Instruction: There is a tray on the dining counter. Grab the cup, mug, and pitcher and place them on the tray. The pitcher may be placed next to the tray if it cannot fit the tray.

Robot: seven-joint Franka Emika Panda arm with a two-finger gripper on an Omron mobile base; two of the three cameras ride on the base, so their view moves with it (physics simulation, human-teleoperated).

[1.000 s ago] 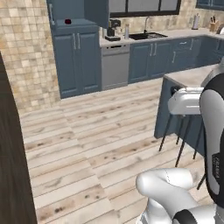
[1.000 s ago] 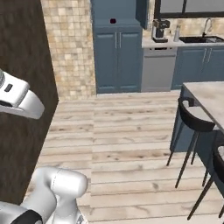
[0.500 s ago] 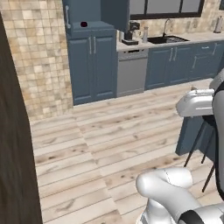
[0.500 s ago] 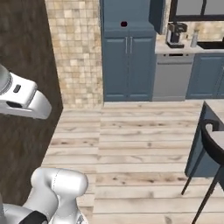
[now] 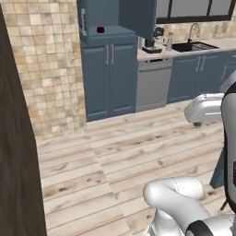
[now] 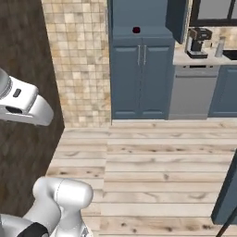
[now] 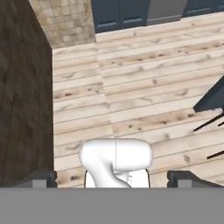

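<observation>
Left base view: matte blue-grey cabinet (image 5: 108,78) at 12 o'clock, small dark maroon mug (image 5: 100,30) upright on its shelf, handle side unreadable; pale wood-plank floor (image 5: 115,152), beige tile wall (image 5: 50,60) at 10. Right base view: the mug (image 6: 136,30) at 12 atop the cabinet (image 6: 139,78), coffee machine (image 6: 198,42) on the worktop (image 6: 199,58) at 2. Hand view: gripper (image 7: 113,179) at 6, jaws spread wide, empty, above the planks (image 7: 131,87).

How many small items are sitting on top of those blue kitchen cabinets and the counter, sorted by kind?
Dark maroon mug: 1
Coffee machine: 1
Grey pitcher: 1
Sink faucet: 1
Total: 4
</observation>
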